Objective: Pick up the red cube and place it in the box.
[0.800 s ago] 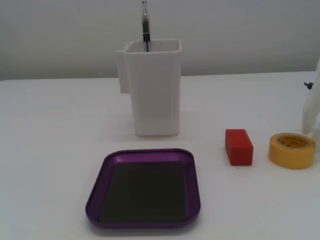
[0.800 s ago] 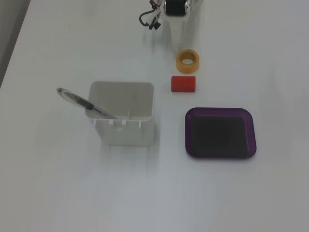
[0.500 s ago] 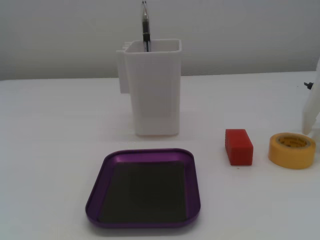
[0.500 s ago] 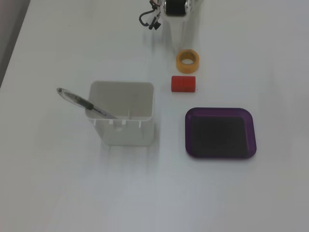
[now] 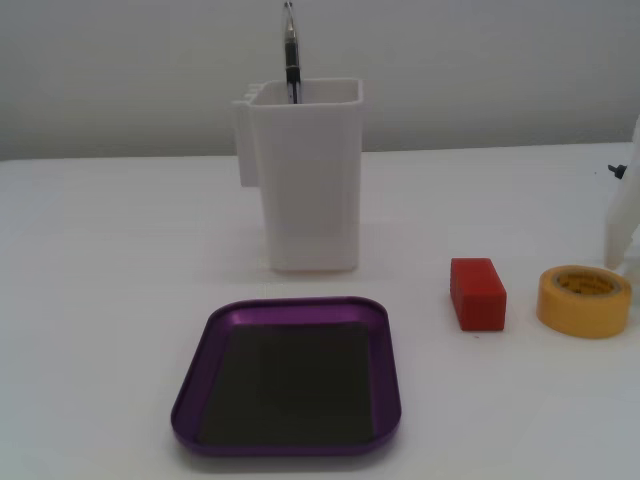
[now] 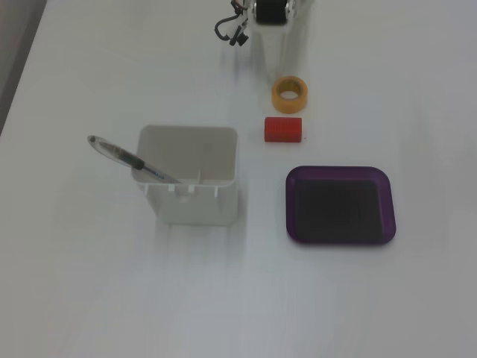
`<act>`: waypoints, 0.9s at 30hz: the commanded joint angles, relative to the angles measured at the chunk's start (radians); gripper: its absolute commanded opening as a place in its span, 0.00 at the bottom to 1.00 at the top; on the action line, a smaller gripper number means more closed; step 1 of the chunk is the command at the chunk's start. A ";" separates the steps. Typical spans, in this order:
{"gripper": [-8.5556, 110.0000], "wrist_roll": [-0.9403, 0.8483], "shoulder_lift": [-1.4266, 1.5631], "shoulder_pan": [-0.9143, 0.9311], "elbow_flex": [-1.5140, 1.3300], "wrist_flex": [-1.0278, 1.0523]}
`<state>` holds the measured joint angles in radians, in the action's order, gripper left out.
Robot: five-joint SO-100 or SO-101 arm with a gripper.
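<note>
The red cube [image 5: 477, 293] lies on the white table, right of the box in a fixed view, and it also shows from above [image 6: 283, 129]. The box [image 5: 195, 400] is a shallow purple tray with a dark floor, and nothing lies in it [image 6: 292, 224]. My gripper [image 6: 282, 66] is white and faint against the table. It points down near the yellow tape roll, a little beyond the cube and not touching it. Only its edge [image 5: 622, 225] shows at the right border of a fixed view. I cannot tell how its jaws stand.
A yellow tape roll [image 5: 584, 300] lies beside the cube, between it and the gripper [image 6: 289, 93]. A tall white container [image 5: 305, 180] holding a pen [image 6: 134, 160] stands behind the box. The arm's wrist with cables [image 6: 246, 19] is at the table's far edge.
</note>
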<state>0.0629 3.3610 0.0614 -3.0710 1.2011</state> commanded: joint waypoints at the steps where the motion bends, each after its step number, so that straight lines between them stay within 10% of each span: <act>1: 0.07 -0.003 0.081 -0.008 -0.006 -0.014; 27: 0.07 -0.009 0.066 0.006 0.270 -0.144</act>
<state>0.0598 3.3610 0.0614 -2.8532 1.0738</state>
